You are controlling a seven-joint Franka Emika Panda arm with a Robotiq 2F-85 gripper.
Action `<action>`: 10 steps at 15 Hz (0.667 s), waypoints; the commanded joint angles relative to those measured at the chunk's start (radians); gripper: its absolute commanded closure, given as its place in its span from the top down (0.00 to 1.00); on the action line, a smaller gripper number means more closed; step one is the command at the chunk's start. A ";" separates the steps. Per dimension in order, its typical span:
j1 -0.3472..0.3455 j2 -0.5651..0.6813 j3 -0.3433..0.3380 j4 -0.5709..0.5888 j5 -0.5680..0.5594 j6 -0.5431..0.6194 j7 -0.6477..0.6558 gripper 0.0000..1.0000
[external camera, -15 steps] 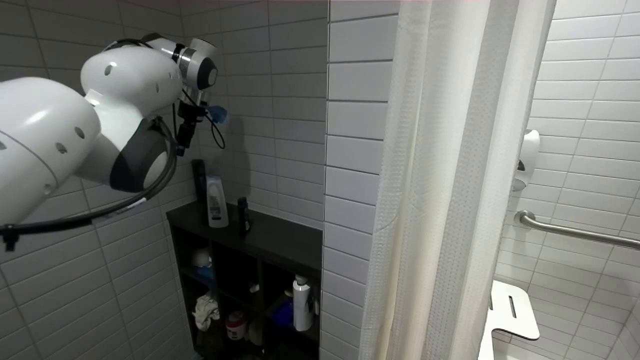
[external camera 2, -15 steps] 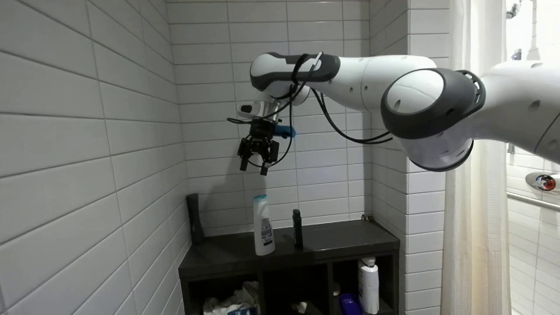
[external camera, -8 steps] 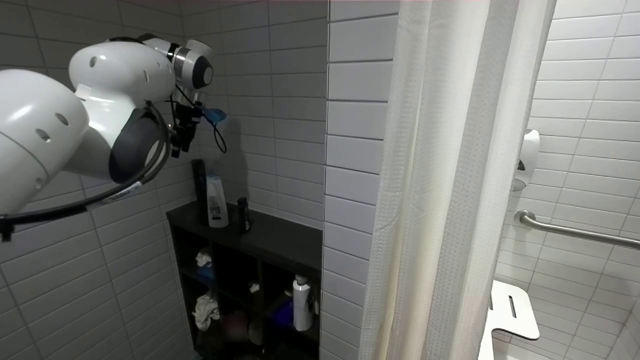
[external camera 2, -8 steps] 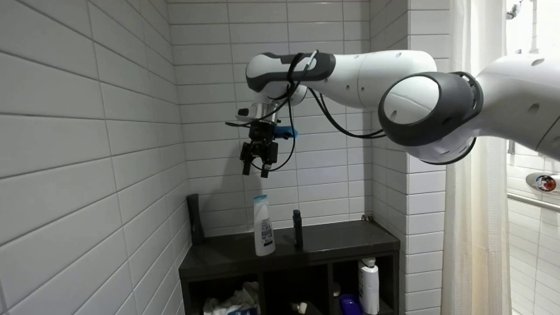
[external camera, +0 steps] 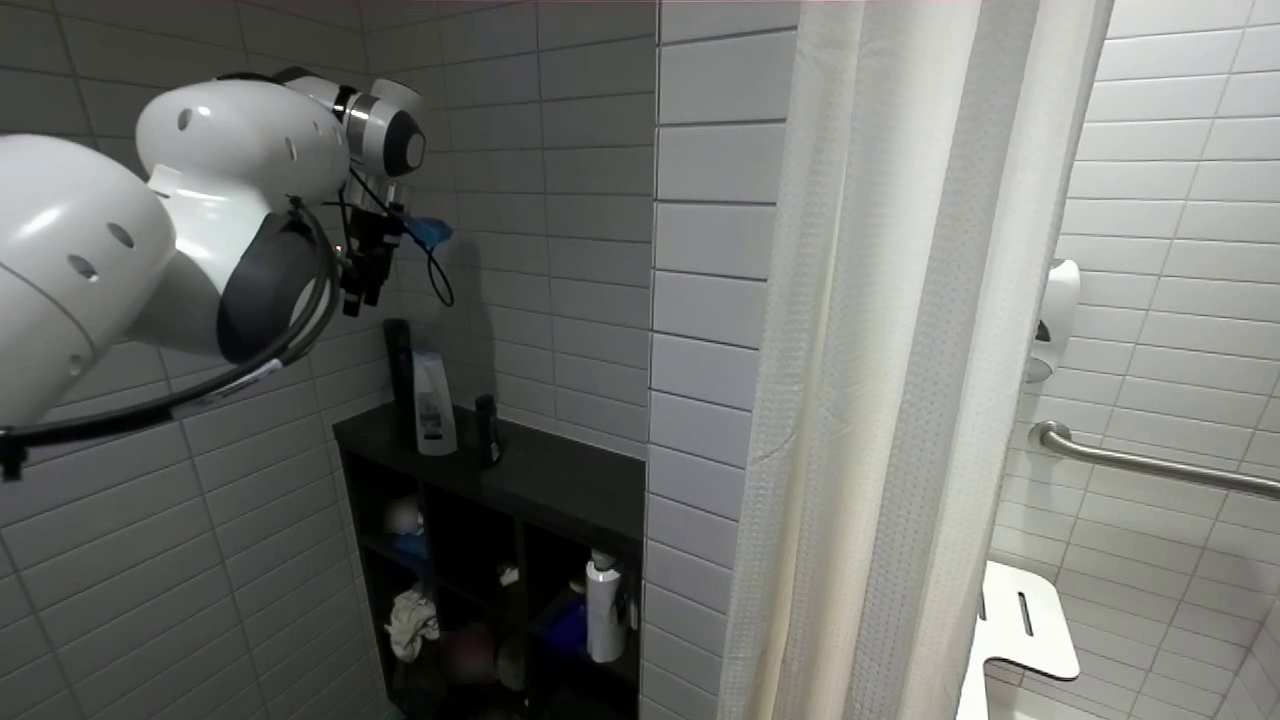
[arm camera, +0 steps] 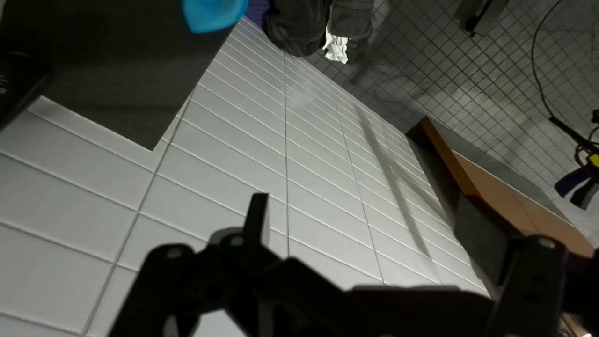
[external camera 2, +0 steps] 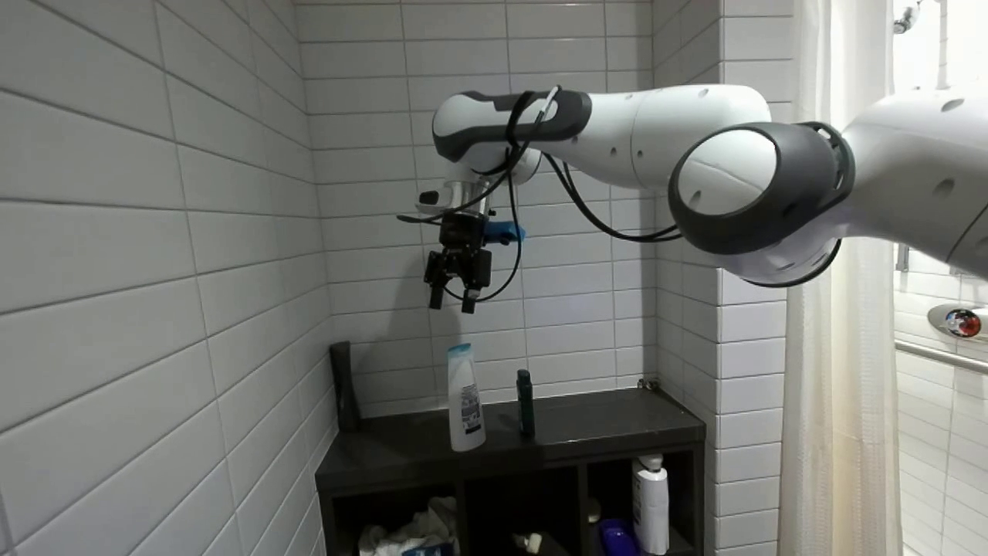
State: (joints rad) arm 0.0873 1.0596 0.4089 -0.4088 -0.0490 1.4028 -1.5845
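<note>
"Your gripper [external camera 2: 452, 303] hung with its fingers spread wide — higher than the white bottle [external camera 2: 466, 405] and apart from it."

"Where was that bottle?"

"You could see it in both exterior views, standing on the dark cabinet [external camera 2: 610, 413] — between a tall dark container [external camera 2: 345, 386] and a small dark bottle [external camera 2: 526, 403]."

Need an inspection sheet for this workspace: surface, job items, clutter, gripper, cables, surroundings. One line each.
Surface: top of the dark cubby shelf, against a white tiled wall.
Job items: blue-capped white bottle standing on that top, lower than the gripper and apart from it.
Clutter: small dark bottle and tall dark item (type unclear) on the top; another white bottle, purple item and crumpled white cloth inside the shelf.
Gripper: open, pointing down, nothing held.
Cables: thick black cable sags along the arm; thin black cable loops beside the gripper.
Surroundings: shower curtain, with grab bar and white slotted seat beyond.
</note>
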 commanded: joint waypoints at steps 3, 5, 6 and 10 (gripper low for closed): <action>0.003 -0.002 -0.038 -0.009 -0.041 -0.017 0.023 1.00; 0.007 -0.003 -0.054 -0.013 -0.059 -0.028 0.031 1.00; 0.009 -0.004 -0.061 -0.015 -0.071 -0.037 0.027 1.00; 0.026 -0.004 -0.117 -0.007 -0.090 -0.074 0.034 1.00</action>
State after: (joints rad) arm 0.1018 1.0699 0.3171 -0.4077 -0.1110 1.3483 -1.5732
